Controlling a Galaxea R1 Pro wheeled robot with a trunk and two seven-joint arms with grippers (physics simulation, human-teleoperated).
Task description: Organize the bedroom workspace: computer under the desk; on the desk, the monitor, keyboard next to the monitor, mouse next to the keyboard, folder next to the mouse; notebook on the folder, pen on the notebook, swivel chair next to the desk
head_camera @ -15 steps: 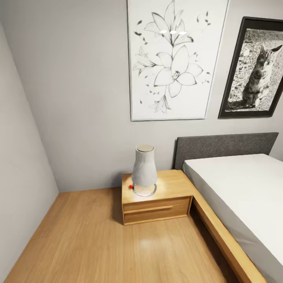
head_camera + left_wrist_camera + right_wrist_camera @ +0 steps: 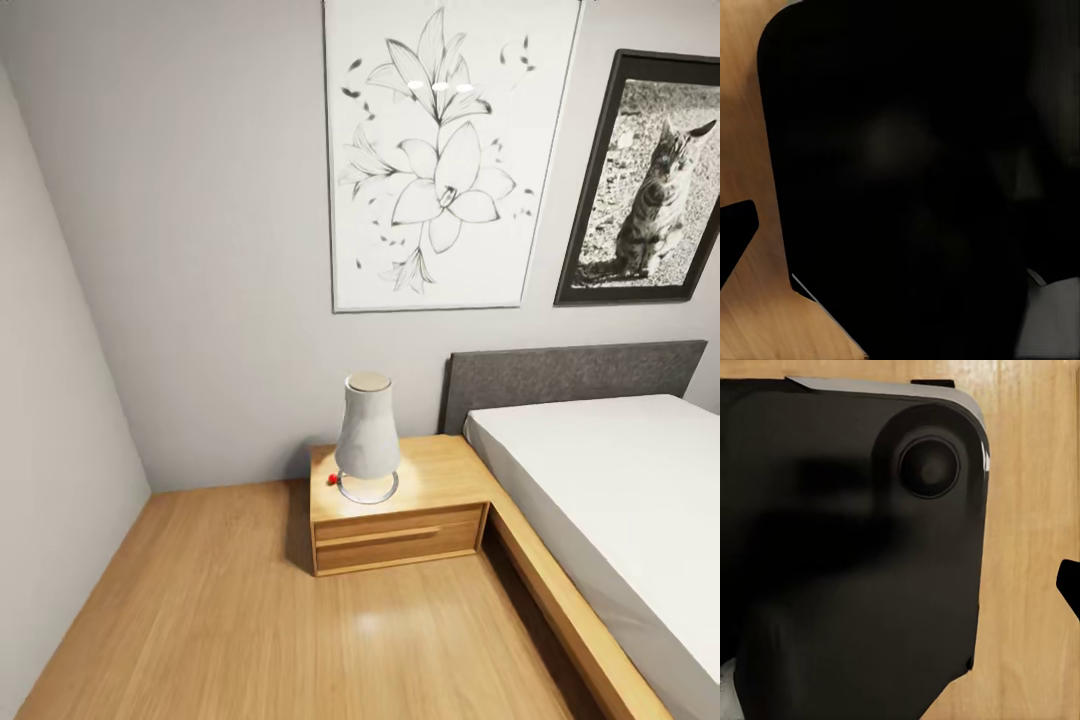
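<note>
The room's corner has pale grey walls and a light wood floor [image 2: 250,620]. 1 low wooden nightstand [image 2: 400,520] with 2 drawers stands against the bed [image 2: 600,480], which has a grey headboard. On the nightstand stand 1 white lamp [image 2: 367,435] and 1 tiny red item [image 2: 332,479]. 2 pictures hang above: 1 lily drawing [image 2: 440,150], 1 framed cat photo [image 2: 650,180]. Both wrist views show dark robot body over floor; I cannot tell either claw's opening. The desk is out of sight.
</note>
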